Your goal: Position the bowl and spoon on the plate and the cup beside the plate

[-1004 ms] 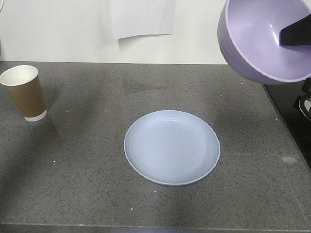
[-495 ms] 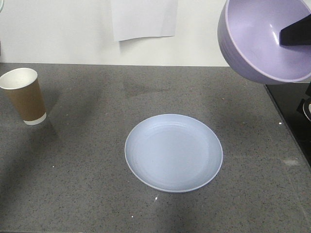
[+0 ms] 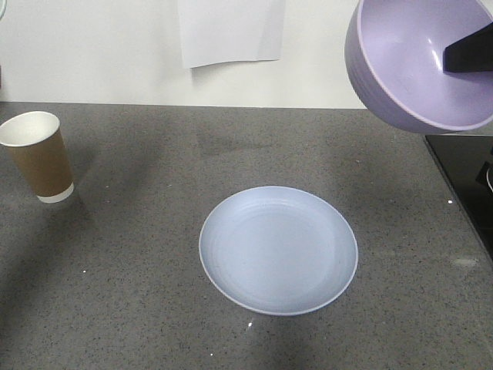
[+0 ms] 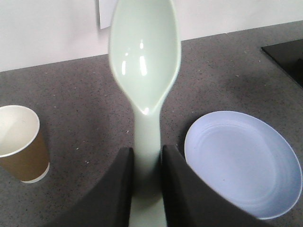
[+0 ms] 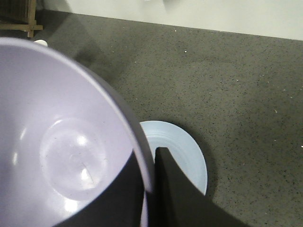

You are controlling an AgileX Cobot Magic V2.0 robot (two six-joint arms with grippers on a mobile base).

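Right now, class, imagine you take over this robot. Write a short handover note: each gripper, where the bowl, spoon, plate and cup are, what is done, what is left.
Left gripper: shut on the spoon, held off the counter.
Right gripper: shut on the rim of the bowl, lifted and tilted.
Plate: bare, mid-counter.
Cup: upright at the counter's left, apart from the plate.
Done: spoon and bowl picked up.
Left: bowl and spoon onto plate, cup beside it.

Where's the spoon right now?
Left wrist view only: the spoon is clamped by its handle in the left end effector, above the counter, between the paper cup and blue plate.
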